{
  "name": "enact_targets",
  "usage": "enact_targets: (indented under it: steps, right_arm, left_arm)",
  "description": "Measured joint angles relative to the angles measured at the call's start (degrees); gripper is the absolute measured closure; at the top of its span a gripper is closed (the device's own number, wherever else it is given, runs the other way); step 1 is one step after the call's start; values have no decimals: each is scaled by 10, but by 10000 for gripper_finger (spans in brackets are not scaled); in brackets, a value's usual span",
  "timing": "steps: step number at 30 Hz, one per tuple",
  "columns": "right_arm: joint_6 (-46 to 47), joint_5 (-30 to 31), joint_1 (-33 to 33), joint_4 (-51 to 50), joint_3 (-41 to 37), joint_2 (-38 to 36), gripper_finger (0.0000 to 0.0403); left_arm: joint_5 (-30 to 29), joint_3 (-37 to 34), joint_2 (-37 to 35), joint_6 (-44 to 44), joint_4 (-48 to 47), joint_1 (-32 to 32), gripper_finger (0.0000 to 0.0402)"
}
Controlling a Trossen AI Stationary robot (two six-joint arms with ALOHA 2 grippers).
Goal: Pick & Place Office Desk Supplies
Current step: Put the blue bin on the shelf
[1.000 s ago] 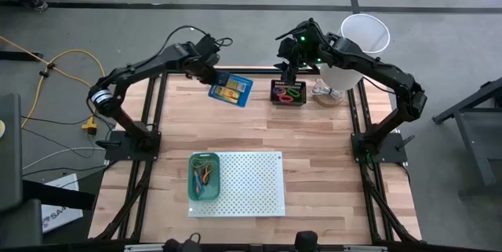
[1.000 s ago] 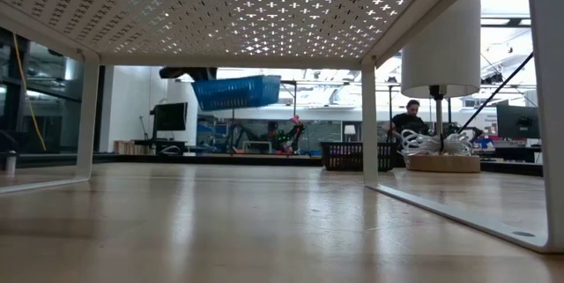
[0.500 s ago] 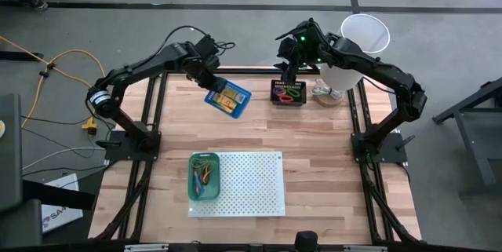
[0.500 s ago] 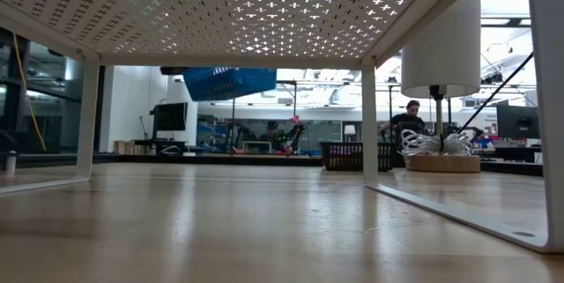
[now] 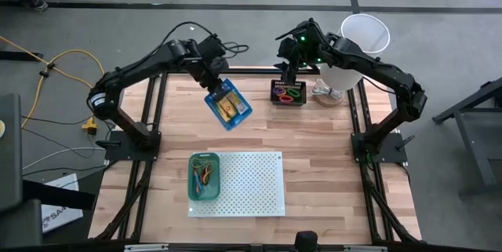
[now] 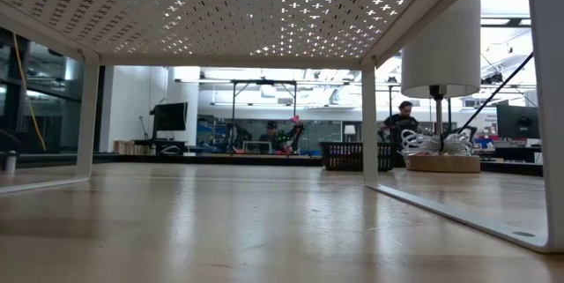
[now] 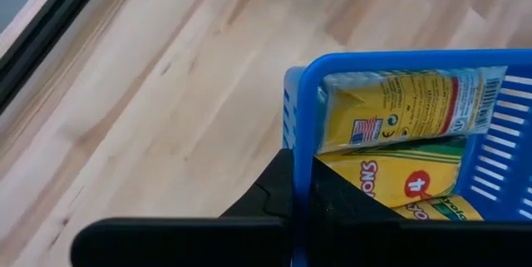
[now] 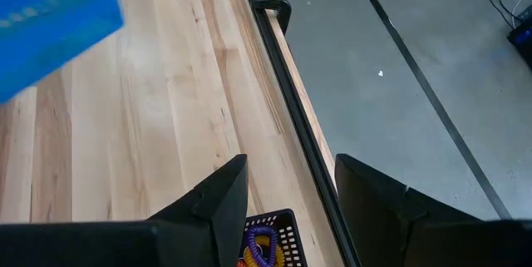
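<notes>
Currently left gripper [image 5: 210, 79] pinches blue bin [image 5: 228, 104] rim at its 11 o'clock, airborne; right gripper [image 5: 287, 70] part open above black bin [image 5: 289, 93].

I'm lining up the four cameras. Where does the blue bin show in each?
High: blue bin, upper middle, carried by the left gripper.
Low: not in it.
Left wrist: lower right.
Right wrist: top left corner.
Shared landmark: wooden table.
</notes>
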Motion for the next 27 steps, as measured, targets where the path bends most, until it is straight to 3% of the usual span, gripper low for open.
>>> enact_targets:
  steps: [15,27]
  right_arm:
    - [0,0,0,0,0,0,233]
    - [0,0,0,1,0,0,233]
  left_arm:
    - [1,14,21,58,38,-103,401]
    - [4,75,69,23,-40,-182,401]
